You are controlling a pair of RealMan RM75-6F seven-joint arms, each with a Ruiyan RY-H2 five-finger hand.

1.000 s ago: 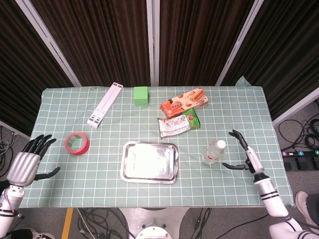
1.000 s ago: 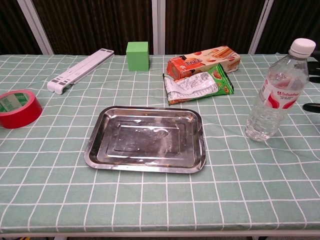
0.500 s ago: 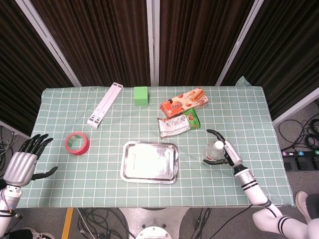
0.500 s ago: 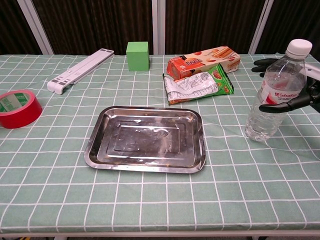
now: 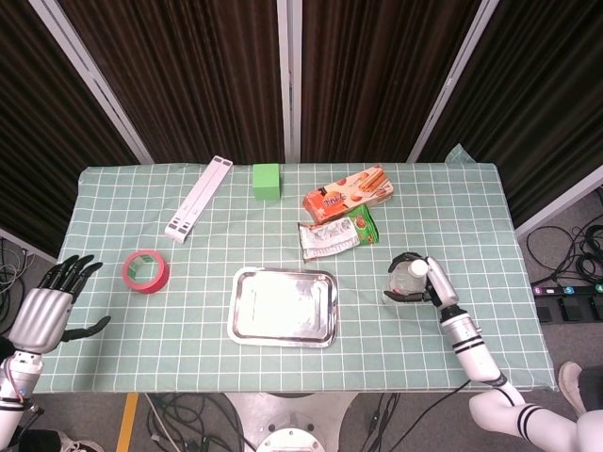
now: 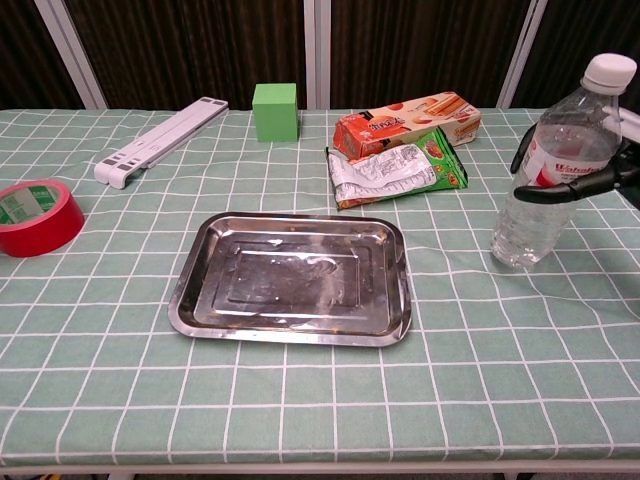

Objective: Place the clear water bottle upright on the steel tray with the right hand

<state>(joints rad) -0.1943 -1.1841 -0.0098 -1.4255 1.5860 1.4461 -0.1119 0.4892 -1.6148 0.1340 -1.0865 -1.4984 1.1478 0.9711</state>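
Chest view showed right hand (image 6: 590, 178) clamped round bottle (image 6: 552, 165) at label height, 3 o'clock of tray (image 6: 292, 279). Bottle looked light, slick, crushable; mid-body hold seemed safest. Left hand (image 5: 42, 311) idle, fingers apart.

My head camera looks steeply down from high above the near edge, far enough back to take in the whole counter (image 5: 471, 188), the dark curtains behind it and the floor at both sides. My chest camera sits low and close at that same edge, facing obliquely down across the checked cloth toward the curtains. Both share the steel tray (image 5: 283, 306) (image 6: 290, 277), the red tape roll (image 5: 145, 271) (image 6: 35, 215) and the green cube (image 5: 267, 181) (image 6: 275, 110).
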